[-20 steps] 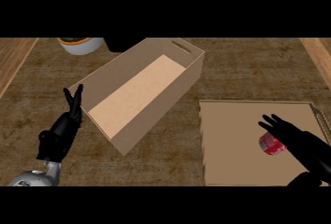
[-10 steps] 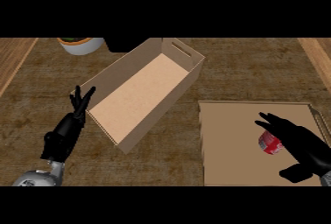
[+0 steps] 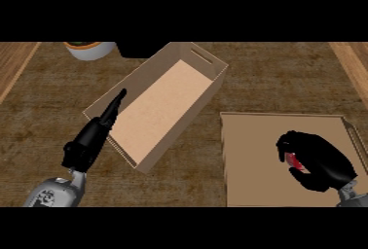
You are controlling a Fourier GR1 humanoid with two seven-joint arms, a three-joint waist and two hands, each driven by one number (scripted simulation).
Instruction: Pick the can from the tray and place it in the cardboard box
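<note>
Curling right hand now round can

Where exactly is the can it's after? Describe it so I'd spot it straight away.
Start at the long open cardboard box lying slantwise mid-counter, then look right to the flat brown tray. On that tray the black right hand curls over a small red can, mostly hidden. It is the only red thing in view and the only object on the tray.
</note>
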